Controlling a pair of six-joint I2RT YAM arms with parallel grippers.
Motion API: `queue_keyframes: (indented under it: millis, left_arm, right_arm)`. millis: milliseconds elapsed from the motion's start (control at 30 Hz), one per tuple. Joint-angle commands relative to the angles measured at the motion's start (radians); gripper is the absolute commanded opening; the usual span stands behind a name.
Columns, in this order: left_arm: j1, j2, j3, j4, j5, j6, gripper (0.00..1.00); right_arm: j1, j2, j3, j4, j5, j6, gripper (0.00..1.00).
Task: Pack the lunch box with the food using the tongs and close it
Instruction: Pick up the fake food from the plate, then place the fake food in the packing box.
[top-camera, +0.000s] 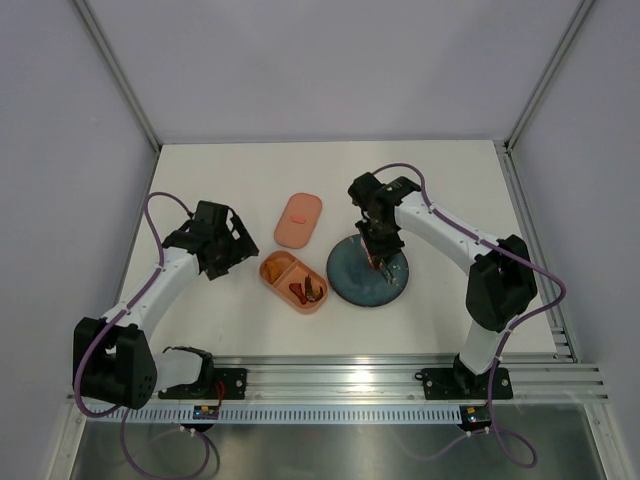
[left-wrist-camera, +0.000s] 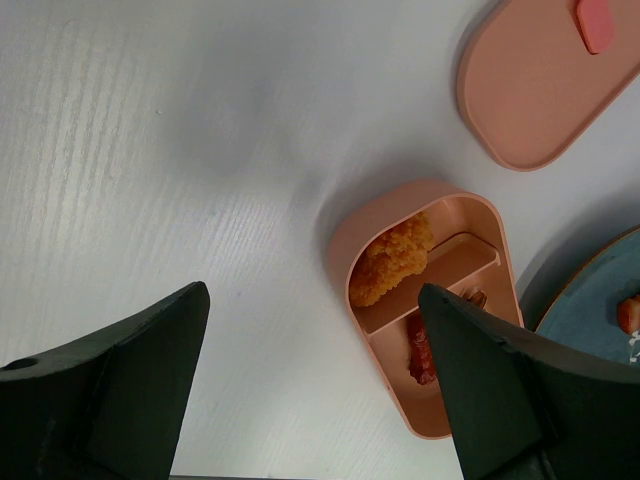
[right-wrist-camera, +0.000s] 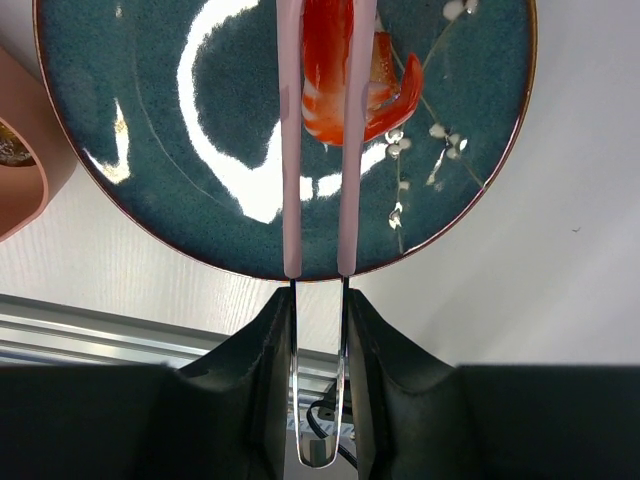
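Pinching the slender tongs (right-wrist-camera: 291, 150) near their looped end, the right gripper (right-wrist-camera: 318, 330) narrows the stiff pinkish arms around a glossy red shrimp-like piece (right-wrist-camera: 325, 70) just ahead on the glazed teal plate (right-wrist-camera: 100, 130) — probably light and slippery, best nipped mid-body. The left gripper (left-wrist-camera: 312, 295) gapes wide, empty — the smooth plastic lunch box (left-wrist-camera: 400, 195) lies just ahead.

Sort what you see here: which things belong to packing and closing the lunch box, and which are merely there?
Belong to the job: lunch box; lid; tongs, held by the right gripper; red food piece between them; orange piece in the box.
Merely there: teal plate under the food; table; metal rail.
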Motion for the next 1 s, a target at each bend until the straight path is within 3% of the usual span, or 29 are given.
queue_keyframes:
  millis: [0, 433, 967]
  left_arm:
    - [-0.002, -0.004, -0.001, 0.037, -0.011, -0.006, 0.9]
    - [-0.002, -0.004, -0.001, 0.037, -0.013, -0.006, 0.9]
    - [-0.001, -0.013, -0.009, 0.034, -0.013, -0.006, 0.9]
  right_arm:
    - [0.007, -0.046, -0.001, 0.012, -0.026, 0.022, 0.0]
    - [0.074, -0.034, 0.042, 0.026, -0.054, 0.072, 0.0]
    - [0.329, 0.084, 0.23, 0.006, -0.117, 0.137, 0.0]
